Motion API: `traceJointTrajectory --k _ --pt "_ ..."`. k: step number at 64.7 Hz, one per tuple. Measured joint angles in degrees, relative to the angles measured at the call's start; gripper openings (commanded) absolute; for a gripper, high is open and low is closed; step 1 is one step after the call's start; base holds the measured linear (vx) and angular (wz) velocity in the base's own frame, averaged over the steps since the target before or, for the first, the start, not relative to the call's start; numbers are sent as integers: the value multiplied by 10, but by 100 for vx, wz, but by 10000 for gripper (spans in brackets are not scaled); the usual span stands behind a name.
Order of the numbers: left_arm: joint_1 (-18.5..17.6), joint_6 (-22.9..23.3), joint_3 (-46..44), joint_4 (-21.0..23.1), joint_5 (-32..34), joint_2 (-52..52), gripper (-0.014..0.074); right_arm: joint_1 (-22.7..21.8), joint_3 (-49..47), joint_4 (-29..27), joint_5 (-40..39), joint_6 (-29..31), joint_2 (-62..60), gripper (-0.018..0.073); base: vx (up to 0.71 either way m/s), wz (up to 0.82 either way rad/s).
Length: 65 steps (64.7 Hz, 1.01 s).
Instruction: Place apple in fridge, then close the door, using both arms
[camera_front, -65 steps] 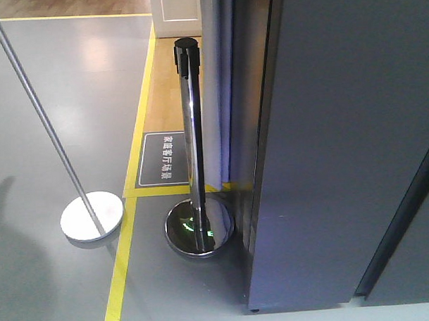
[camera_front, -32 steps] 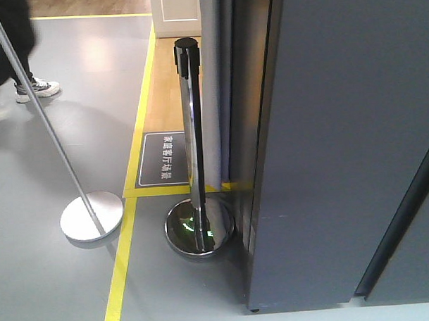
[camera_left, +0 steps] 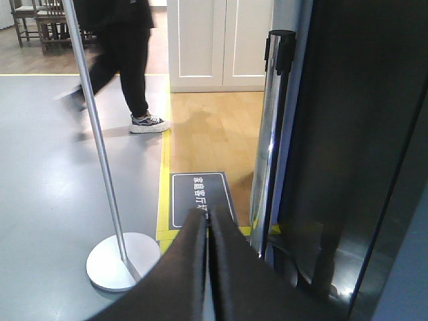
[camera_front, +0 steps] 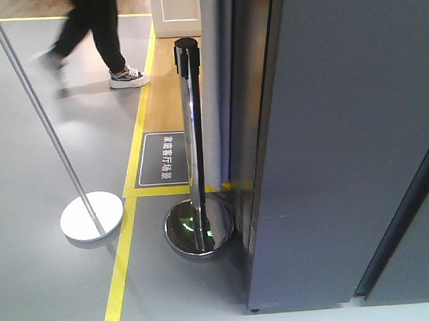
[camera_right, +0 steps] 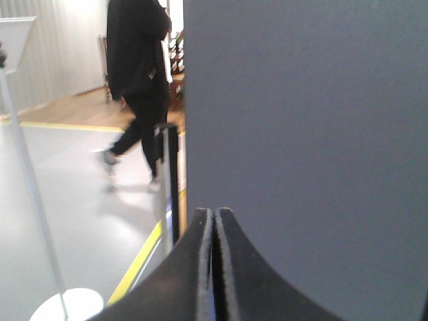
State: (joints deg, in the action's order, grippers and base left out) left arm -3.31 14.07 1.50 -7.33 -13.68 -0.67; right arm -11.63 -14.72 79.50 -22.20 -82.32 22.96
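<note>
While a person walks, grey floor meets fridge.

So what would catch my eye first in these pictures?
Probably the person in black striding across the grey floor at the back. Next, the shiny chrome barrier post standing beside the tall grey fridge, which fills the right side. Low in each wrist view, black gripper fingers sit pressed together.

Big grey fridge fills right side. Shiny metal post with black top stands just beside it, round base on floor. Thin pole leans on white round base. Yellow tape line on grey floor. Person's legs walking at top, blurry.
</note>
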Motion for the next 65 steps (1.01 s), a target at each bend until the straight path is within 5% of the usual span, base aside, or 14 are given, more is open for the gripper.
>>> traceJointTrajectory --k 13,28,35,44,65 --pt "0 0 0 0 0 0 -6 0 34 -232 74 194 0 -4 0 0" --pt "0 0 0 0 0 0 -6 0 36 -562 163 512 0 -4 0 0" --pt "0 0 0 0 0 0 -6 0 36 -668 203 619 0 -4 0 0" --pt "0 0 0 0 0 0 -6 0 36 -716 227 674 0 -4 0 0" --pt "0 0 0 0 0 0 -6 13 61 -719 222 688 -18 -4 0 0"
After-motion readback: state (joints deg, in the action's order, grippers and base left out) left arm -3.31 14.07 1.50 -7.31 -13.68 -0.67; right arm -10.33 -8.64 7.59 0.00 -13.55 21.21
